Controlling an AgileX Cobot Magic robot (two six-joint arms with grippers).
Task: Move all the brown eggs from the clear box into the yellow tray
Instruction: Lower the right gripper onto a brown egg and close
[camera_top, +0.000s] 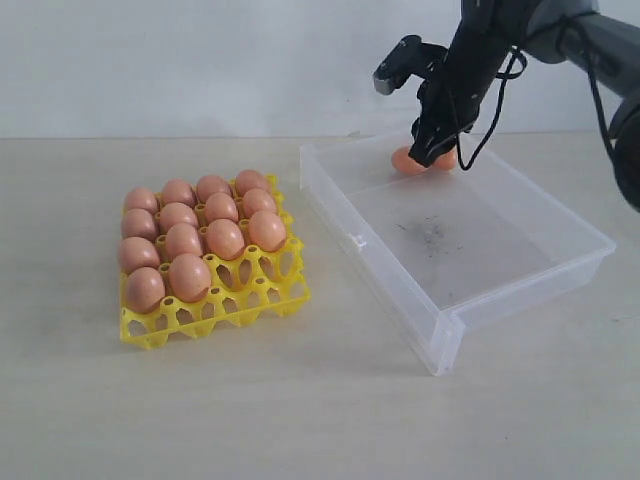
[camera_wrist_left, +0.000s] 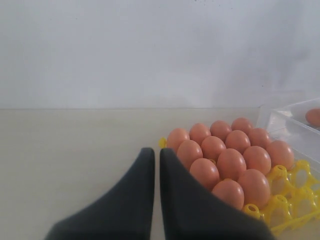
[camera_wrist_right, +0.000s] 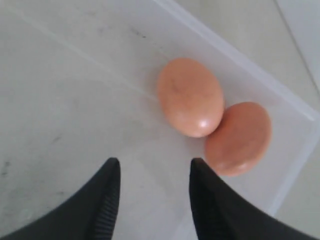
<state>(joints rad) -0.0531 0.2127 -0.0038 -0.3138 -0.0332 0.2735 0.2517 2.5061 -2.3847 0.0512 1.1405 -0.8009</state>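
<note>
Exterior view: eggs (camera_top: 405, 160) near end effector (camera_top: 428, 152)

The right gripper (camera_top: 429, 154) covers part of two brown eggs (camera_top: 404, 160) in the clear box's (camera_top: 530, 300) far corner, and the left wrist view's edge cuts off the yellow tray (camera_wrist_left: 296, 199).

Beige table (camera_top: 300, 420) — white wall (camera_top: 200, 60) (plain)

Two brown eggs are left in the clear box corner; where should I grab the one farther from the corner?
Grip that brown egg across its narrow middle, coming straight down with the right gripper's open fingers. It lies on its side and touches the other egg near one end, so its waist probably looks free, while the clear box wall close behind hinders a sideways approach.
</note>
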